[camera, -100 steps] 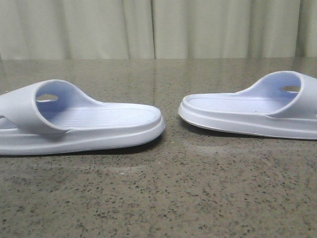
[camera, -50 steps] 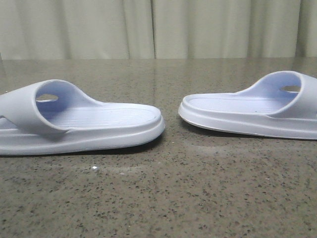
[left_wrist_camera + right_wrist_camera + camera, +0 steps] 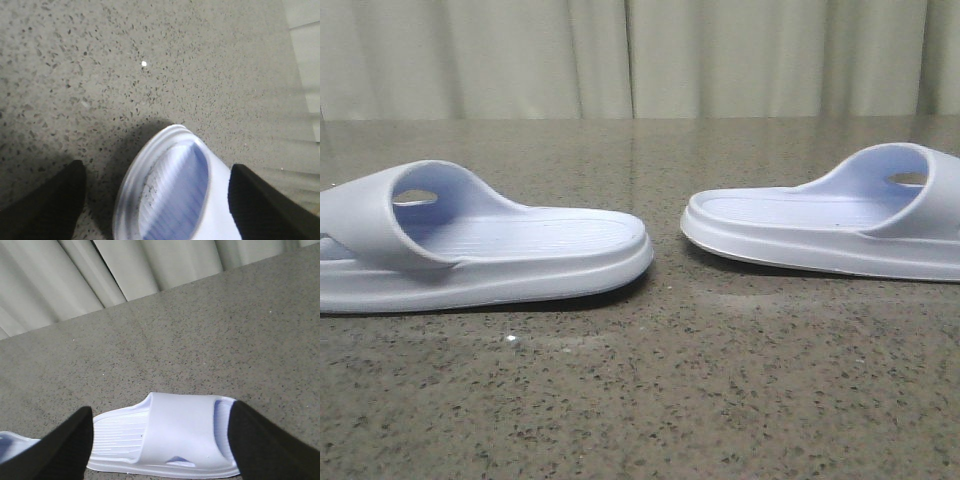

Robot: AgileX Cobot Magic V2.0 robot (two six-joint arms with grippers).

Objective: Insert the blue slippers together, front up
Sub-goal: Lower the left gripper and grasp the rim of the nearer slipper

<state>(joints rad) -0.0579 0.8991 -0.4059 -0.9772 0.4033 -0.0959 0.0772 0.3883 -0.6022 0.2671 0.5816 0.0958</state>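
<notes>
Two pale blue slippers lie sole-down on the speckled table, heels facing each other across a gap. The left slipper (image 3: 520, 250) has its strap at the left. On the right slipper (image 3: 800, 225) the strap sits at the right. No gripper shows in the front view. My left gripper (image 3: 156, 167) is open above one rounded end of the left slipper (image 3: 170, 195), a dark finger on each side. My right gripper (image 3: 161, 407) is open above the right slipper (image 3: 165, 435), its fingers spanning strap and footbed without touching.
A pale pleated curtain (image 3: 640, 55) hangs behind the table's far edge. The stone tabletop (image 3: 660, 400) stretches in front of both slippers. A sliver of the left slipper (image 3: 10, 445) shows beside the right gripper's finger.
Neither slipper has moved. A tiny bright glint has appeared on the table in front of the left slipper.
</notes>
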